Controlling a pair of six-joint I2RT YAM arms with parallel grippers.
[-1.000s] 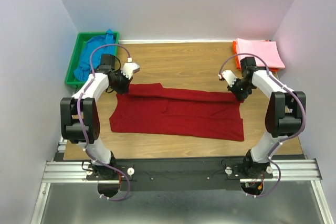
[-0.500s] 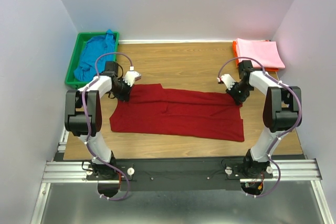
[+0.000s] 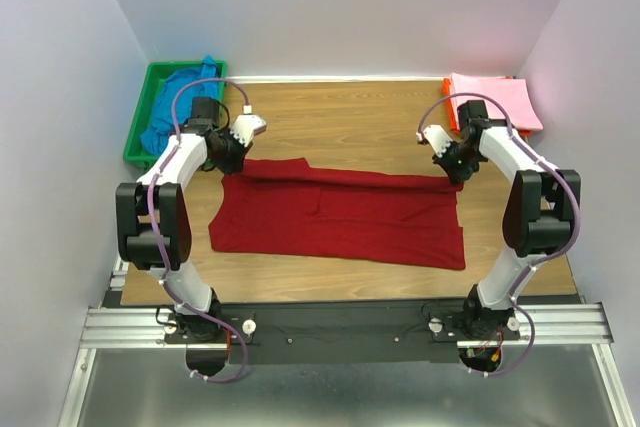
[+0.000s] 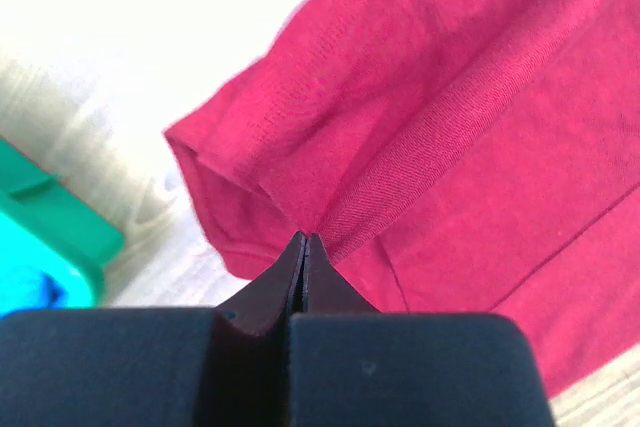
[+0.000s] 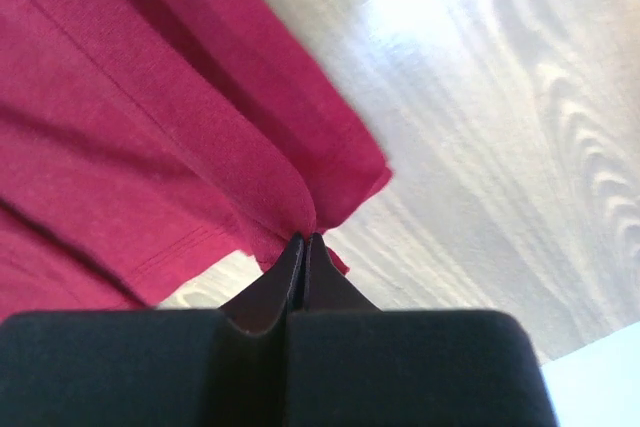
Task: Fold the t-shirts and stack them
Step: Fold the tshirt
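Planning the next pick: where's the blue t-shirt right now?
Top view, far left corner: the blue t-shirt lies bunched in the green bin, just beyond the left tool.

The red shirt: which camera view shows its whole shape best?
The top view: the red shirt is seen whole on the table. The wrist views show only one corner each, pinched in the left claw and the right claw.

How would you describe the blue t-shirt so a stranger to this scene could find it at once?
Go to the far left corner of the wooden table, where a green bin sits. The blue t-shirt lies crumpled inside it. The dark red t-shirt is spread mid-table, the pink t-shirt folded far right; only this one is bunched up.
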